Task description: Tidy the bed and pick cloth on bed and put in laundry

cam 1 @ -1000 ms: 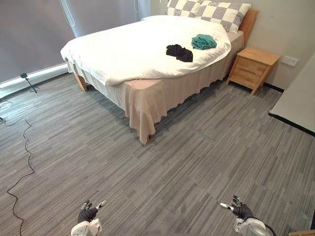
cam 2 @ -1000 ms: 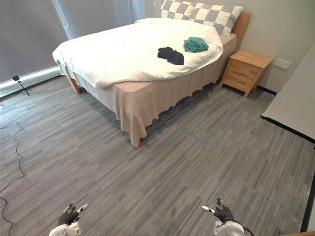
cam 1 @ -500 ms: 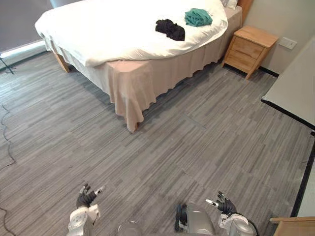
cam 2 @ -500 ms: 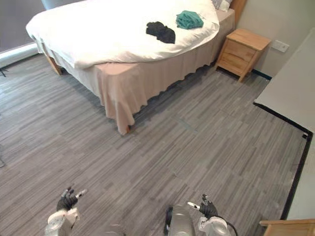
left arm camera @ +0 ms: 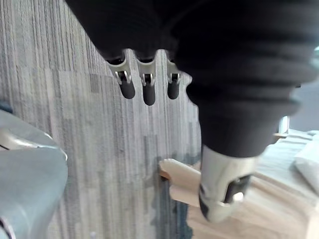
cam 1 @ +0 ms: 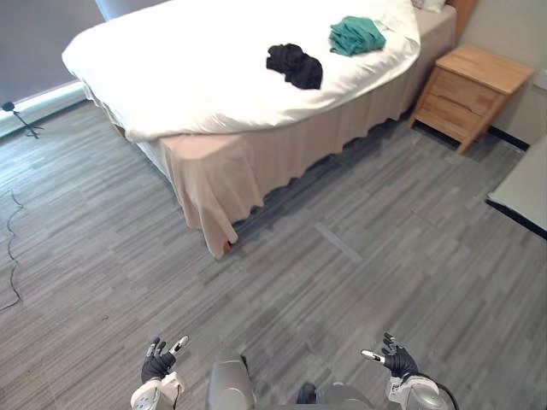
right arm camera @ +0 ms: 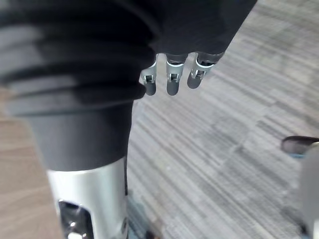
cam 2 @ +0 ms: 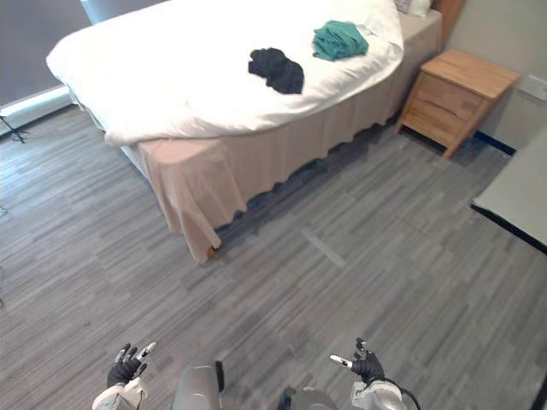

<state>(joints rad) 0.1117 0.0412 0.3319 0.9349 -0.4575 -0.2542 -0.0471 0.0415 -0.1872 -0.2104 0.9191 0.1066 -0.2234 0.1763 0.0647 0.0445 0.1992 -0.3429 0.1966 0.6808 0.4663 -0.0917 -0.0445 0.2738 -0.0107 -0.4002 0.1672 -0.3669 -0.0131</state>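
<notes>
A bed (cam 1: pixel 231 145) with a white duvet (cam 1: pixel 197 68) stands across the room from me. On the duvet lies a crumpled black cloth (cam 1: pixel 294 66), and a teal cloth (cam 1: pixel 357 35) rests a little farther toward the headboard. My left hand (cam 1: pixel 158 366) hangs low at the bottom left, fingers relaxed and empty, far from the bed. My right hand (cam 1: pixel 396 360) is low at the bottom right, also open and empty. In the wrist views the left hand's fingers (left arm camera: pixel 144 89) and the right hand's fingers (right arm camera: pixel 172 79) are extended over bare floor.
A beige bed skirt (cam 1: pixel 282 162) drapes down to the grey plank floor (cam 1: pixel 342 256). A wooden nightstand (cam 1: pixel 468 94) stands beside the bed at the right. A pale panel (cam 1: pixel 526 188) edges in at the far right. A small tripod (cam 1: pixel 19 120) stands by the window wall on the left.
The camera has shifted, so the bed sits nearer in view. Both hands stay low, open and empty.
</notes>
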